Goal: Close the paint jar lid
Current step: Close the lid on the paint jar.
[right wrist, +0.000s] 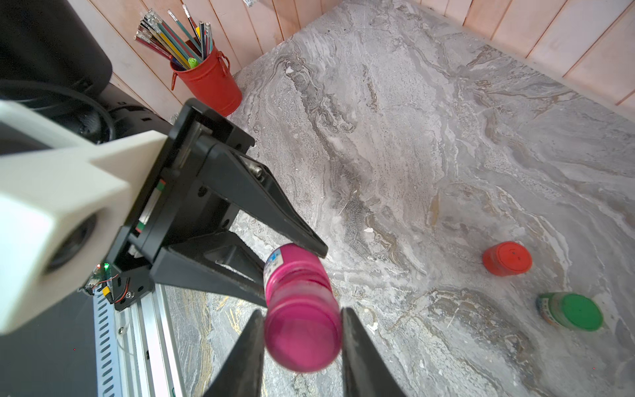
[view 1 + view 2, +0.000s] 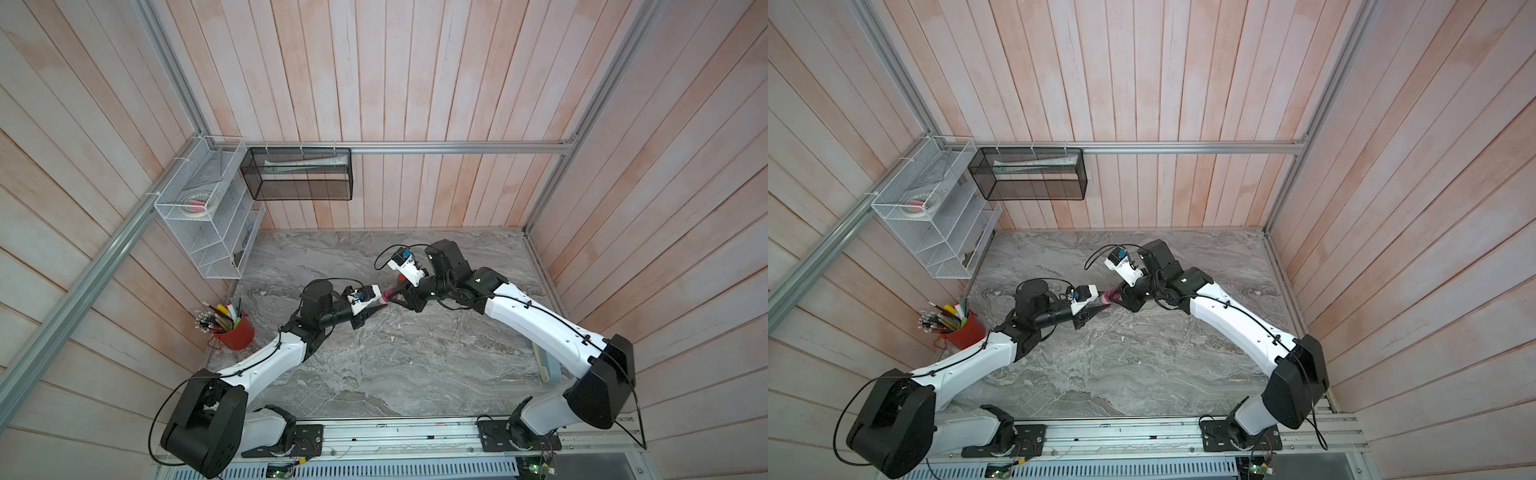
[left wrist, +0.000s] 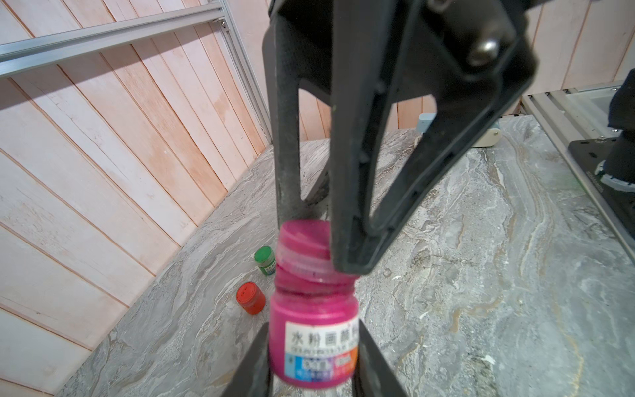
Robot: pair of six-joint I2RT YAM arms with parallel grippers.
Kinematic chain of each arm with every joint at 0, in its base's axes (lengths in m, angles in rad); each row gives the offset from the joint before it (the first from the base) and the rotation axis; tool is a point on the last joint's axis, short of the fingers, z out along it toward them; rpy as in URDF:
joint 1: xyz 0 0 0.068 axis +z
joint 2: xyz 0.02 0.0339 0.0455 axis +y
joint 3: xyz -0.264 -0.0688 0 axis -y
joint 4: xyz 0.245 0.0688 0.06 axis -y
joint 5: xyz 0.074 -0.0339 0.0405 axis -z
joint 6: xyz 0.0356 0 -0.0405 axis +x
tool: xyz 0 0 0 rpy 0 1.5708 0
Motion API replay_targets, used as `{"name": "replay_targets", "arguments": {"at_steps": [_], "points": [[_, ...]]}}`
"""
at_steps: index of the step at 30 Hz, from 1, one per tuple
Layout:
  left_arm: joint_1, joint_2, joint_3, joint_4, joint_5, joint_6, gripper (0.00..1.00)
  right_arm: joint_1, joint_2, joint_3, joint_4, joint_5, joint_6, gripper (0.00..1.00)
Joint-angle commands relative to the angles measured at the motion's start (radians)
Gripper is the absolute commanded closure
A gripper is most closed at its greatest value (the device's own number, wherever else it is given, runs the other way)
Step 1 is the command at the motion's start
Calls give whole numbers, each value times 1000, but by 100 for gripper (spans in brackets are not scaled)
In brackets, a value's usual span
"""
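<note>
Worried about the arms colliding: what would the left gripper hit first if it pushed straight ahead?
Likely the right gripper, facing it head-on. The left gripper holds the pink jar and the right gripper grips its lid, so the jar would press into the lid first.

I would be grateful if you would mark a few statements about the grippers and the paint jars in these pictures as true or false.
1. The left gripper holds the pink paint jar by its body. True.
2. The right gripper is open and clear of the pink lid. False: it is shut on the pink lid, which sits askew on the jar's neck.
3. The pink paint jar stands on the table. False: it is held off the table between the two grippers.
4. A red jar and a green jar stand on the table with their lids on. True.
</note>
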Motion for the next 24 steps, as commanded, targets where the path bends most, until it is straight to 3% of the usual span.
{"name": "replay_targets", "arguments": {"at_steps": [1,15,24], "points": [[2,-4,33,40,-10,-24,64,-11,-26,-31,-1,6,17,72],[2,-38,-28,153,93,-37,65,-26,-35,-73,87,-38,32,72],[3,-53,-44,177,131,-28,65,-73,-34,-87,98,-145,26,72]]}}
